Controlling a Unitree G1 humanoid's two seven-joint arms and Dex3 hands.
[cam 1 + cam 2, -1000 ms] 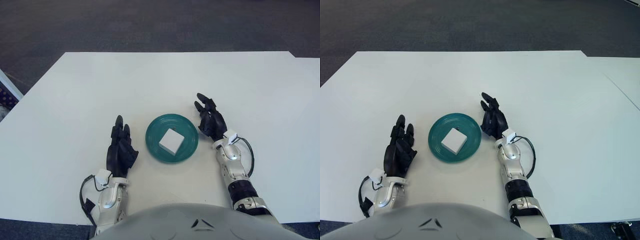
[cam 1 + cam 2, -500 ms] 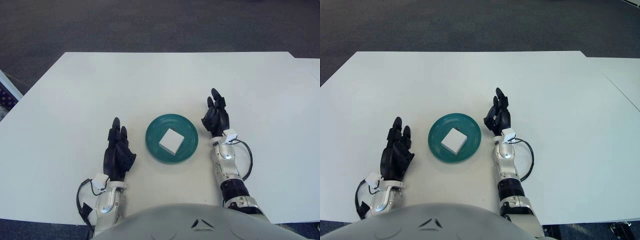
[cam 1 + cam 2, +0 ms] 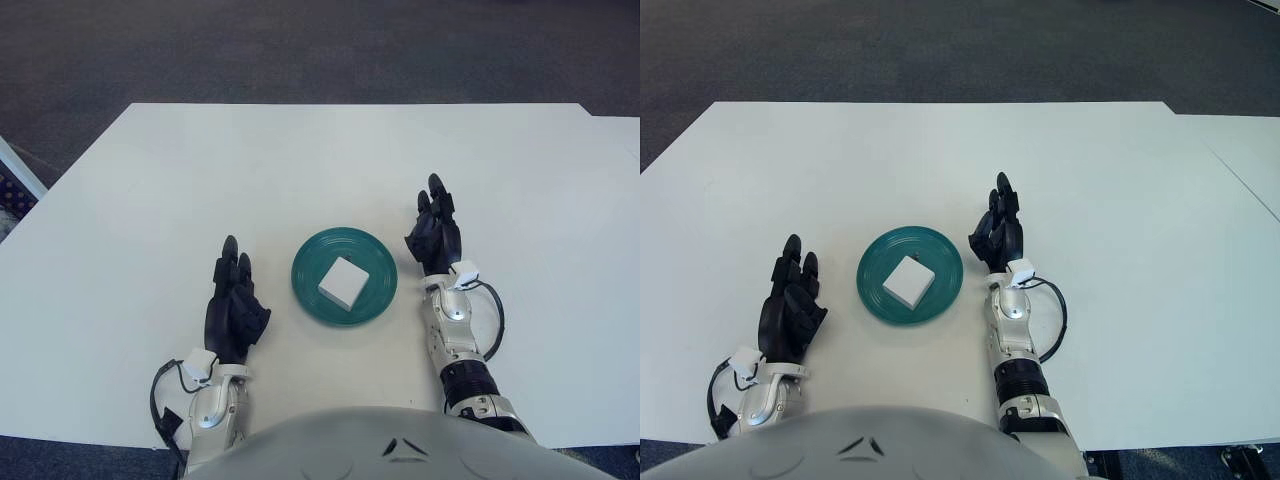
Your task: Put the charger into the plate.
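One charger (image 3: 343,282) seated in plate (image 3: 312,298) | both hands' fingers released, nothing held | right hand (image 3: 434,236), left hand (image 3: 233,305) best kept clear of rim

Left hand (image 3: 236,305), right hand (image 3: 435,233): fingers extended (empty), palms facing inward.

Setting looked like an office or lab test room, not a home. Floor (image 3: 300,45) was dark grey low-pile carpet of the commercial kind, running behind the whole work area. Work surface was a large plain white table (image 3: 300,160) with clipped corners; a second white table (image 3: 1245,150) stood just beside it on the right, a narrow seam between them. At the far left edge a patterned blue-and-white object (image 3: 15,185) was only partly in view and could not be identified. Lighting was even and overhead, with soft shadows on the tabletop
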